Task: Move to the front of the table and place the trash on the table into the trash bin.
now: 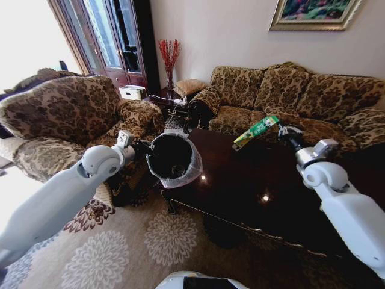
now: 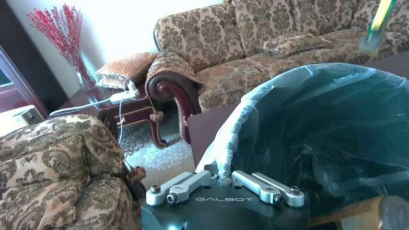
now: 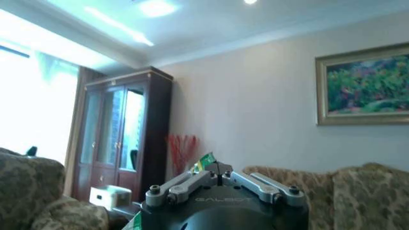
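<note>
1. Trash item under transfer: a green-yellow package [image 1: 256, 132], clenched in the right hand [image 1: 281, 129] and carried in the air above the far part of the worktop [image 1: 252, 180]. It lies tilted, its free end pointing toward the trash bin [image 1: 173, 159]. The right wrist view shows the same hand [image 3: 217, 168] pinched tight on a green edge of the item.

2. Left hand [image 1: 143, 147]: clamped on the bin's rim with its white liner. The left wrist view shows its fingers [image 2: 221, 171] closed over the liner edge. Judgement: the bin is held up at the worktop's near-left corner, mouth tipped toward the right arm, to shorten the drop.

3. Bin contents: something pale lies at the bottom; a tan-orange object [image 2: 364, 213] shows at the edge of the left wrist view, identity uncertain.

4. Worktop: dark and glossy, no further trash discernible on the visible surface.

5. Assessment: package well apart from the bin mouth; deposit not yet made.
</note>
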Available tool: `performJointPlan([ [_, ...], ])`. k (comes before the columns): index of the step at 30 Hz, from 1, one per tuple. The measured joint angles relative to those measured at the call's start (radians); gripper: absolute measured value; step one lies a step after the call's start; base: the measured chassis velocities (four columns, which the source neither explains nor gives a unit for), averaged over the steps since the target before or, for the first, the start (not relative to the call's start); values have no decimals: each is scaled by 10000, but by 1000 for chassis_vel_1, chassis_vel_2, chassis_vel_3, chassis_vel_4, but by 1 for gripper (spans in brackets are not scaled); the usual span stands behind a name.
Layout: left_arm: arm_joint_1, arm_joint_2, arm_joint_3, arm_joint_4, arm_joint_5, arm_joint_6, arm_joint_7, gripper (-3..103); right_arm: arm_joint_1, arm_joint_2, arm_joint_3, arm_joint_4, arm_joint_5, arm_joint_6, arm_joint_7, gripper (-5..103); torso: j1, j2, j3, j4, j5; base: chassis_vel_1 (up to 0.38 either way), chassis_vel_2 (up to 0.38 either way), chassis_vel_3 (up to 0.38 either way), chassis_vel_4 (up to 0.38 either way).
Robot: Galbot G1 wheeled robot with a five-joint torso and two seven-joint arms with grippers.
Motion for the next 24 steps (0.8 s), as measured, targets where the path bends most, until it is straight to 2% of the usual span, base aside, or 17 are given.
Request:
performJointPlan([
  [2, -26, 26, 47, -2, -5, 0, 52, 0, 92, -188, 97, 274, 374, -49, 8, 0, 0, 0, 0, -1, 1, 0, 0, 0, 0],
  [4, -125, 8, 183, 5, -12, 7, 116, 0, 363, -857, 522, 988, 1843, -286, 67, 0, -1, 0, 0, -2, 1, 0, 0, 0, 0],
  [5, -125, 8, 183, 5, -12, 7, 116, 0, 363, -857, 522, 988, 1843, -286, 67, 0, -1, 0, 0, -2, 1, 0, 0, 0, 0],
  [7, -183, -64, 227, 29, -26, 78, 125, 0, 575, -1212, 785, 1251, 2709, -396, 72, 0, 0, 0, 0, -3, 0, 0, 0, 0, 0],
  [8, -229, -135, 276, 51, -88, 143, 127, 0, 837, -1450, 963, 1413, 3493, -476, 88, 0, 0, 0, 0, -3, 0, 0, 0, 0, 0],
  [9, -229, -135, 276, 51, -88, 143, 127, 0, 837, -1450, 963, 1413, 3493, -476, 88, 0, 0, 0, 0, -3, 0, 0, 0, 0, 0],
  [12, -348, -220, 428, 110, -233, 178, 134, 0, 1550, -1814, 1055, 1621, 4755, -639, 174, 0, 0, 0, 0, -3, 0, 0, 0, 0, 0],
  [13, -348, -220, 428, 110, -233, 178, 134, 0, 1550, -1814, 1055, 1621, 4755, -639, 174, 0, 0, 0, 0, -3, 0, 0, 0, 0, 0],
  [14, -496, -262, 560, 159, -437, 181, 141, 0, 1937, -1999, 906, 1731, 5212, -709, 205, 0, -1, 0, -1, -2, -1, 0, 0, 0, 0],
  [15, -749, -304, 769, 167, -899, 185, 100, 0, 2215, -2107, 643, 1832, 5407, -738, 200, 0, -1, 0, 0, 0, -2, 0, 0, 0, 0],
  [16, -749, -304, 769, 167, -899, 185, 100, 0, 2215, -2107, 643, 1832, 5407, -738, 200, 0, -1, 0, 0, 0, -2, 0, 0, 0, 0],
  [17, -1029, -341, 982, 167, -1279, 189, 65, 0, 2360, -2154, 441, 1903, 5453, -749, 184, 0, 0, 0, 0, 1, -3, 0, 0, 0, 0],
  [19, -2009, -524, 1613, 261, -1972, 192, -48, 0, 2501, -2248, -18, 2076, 5452, -775, 68, 0, 0, 0, 0, 0, 3, 0, 0, 0, 0],
  [23, -2958, -840, 2213, 489, -2336, 192, -144, 0, 2437, -2354, -287, 2140, 5210, -826, -151, 0, -1, 0, 0, -1, 4, 0, 0, 0, 0],
  [24, -3553, -1099, 2673, 719, -2408, 191, -196, 0, 2295, -2437, -347, 2177, 4990, -835, -288, 0, 0, 0, 0, -1, 6, 0, 0, 0, 0],
])
